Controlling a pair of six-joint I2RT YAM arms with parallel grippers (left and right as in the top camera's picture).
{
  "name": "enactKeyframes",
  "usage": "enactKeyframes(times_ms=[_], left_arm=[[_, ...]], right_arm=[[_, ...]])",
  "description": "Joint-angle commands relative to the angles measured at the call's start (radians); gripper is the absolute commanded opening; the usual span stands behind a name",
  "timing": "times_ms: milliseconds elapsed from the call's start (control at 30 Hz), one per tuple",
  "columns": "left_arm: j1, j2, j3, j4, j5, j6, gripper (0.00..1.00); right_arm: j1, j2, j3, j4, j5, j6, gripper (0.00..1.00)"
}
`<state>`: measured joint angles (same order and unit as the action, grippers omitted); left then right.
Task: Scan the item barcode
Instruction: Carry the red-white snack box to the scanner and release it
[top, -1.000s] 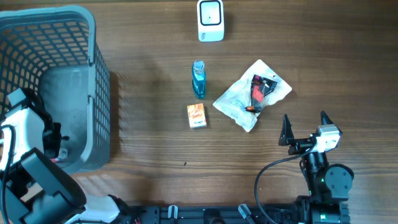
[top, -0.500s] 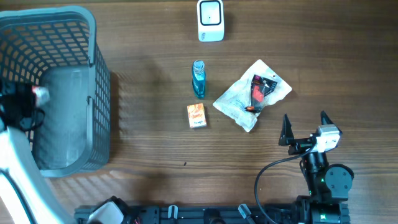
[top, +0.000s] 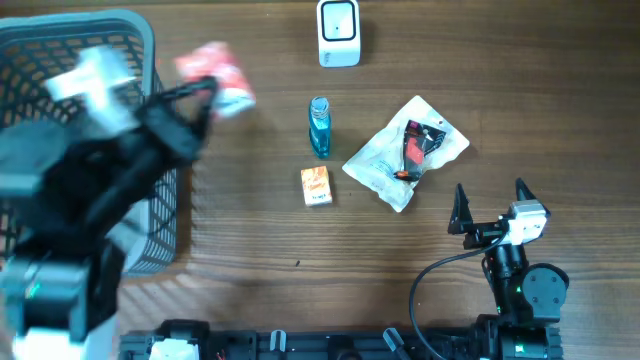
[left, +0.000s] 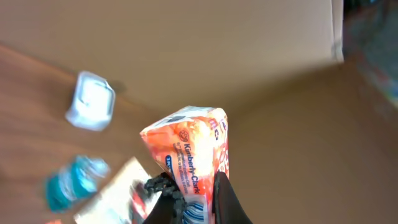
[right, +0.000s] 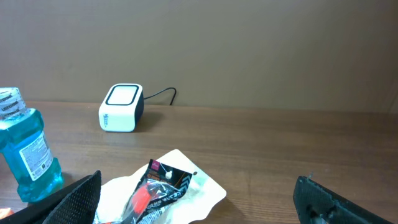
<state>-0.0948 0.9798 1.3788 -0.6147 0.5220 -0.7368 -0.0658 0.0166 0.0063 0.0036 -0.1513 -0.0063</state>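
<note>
Pinches with left gripper (left: 198, 202), pressed shut on the lower end of the orange-and-white soft-wrapped tissue pack (left: 189, 152), held aloft just right of the grey mesh plastic basket (top: 40, 25) and left of the white boxy barcode scanner (top: 338, 32); shows right gripper (top: 490, 212) spread wide, empty. Looks light, squashy and slick-wrapped, likelier to crumple or slip than break, so best taken across the flat faces near one end; cannot tell where the barcode sits. Leaves bare wood toward the scanner, with only the basket rim alongside and the blue liquid bottle (top: 319, 127), small orange carton (top: 316, 186) and clear crinkled bag (top: 385, 165) lower down to avoid.

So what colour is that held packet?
The soft packet is orange and white, clearest in left wrist view.
</note>
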Motion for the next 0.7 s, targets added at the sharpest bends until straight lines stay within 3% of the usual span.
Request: enactKeyframes(times_ms=[0, 167, 267, 400, 600, 667], left_arm=[[-0.238, 0.193, 0.0, 0.003, -0.064, 0.031, 0.04], [-0.468, 0.454, 0.001, 0.043, -0.233, 0.154, 0.04], [-0.562, 0.578, 0.001, 0.1, -0.238, 0.242, 0.04], [-0.637, 0.673, 0.0, 0.12, -0.389, 0.27, 0.04], [-0.686, 0.785, 0.0, 0.18, -0.441, 0.27, 0.05], [-0.691, 0.828, 0.0, 0.196, -0.468, 0.27, 0.13]], right_arm=[[0.004, -0.005, -0.001, 0.004, 0.01, -0.017, 1.0], [0.004, -0.005, -0.001, 0.004, 0.01, -0.017, 1.0], [0.004, -0.005, -0.001, 0.004, 0.01, -0.017, 1.0], [0.004, -0.005, -0.001, 0.004, 0.01, -0.017, 1.0], [0.004, -0.005, -0.001, 0.004, 0.01, -0.017, 1.0], [0.004, -0.005, -0.001, 0.004, 0.01, -0.016, 1.0]])
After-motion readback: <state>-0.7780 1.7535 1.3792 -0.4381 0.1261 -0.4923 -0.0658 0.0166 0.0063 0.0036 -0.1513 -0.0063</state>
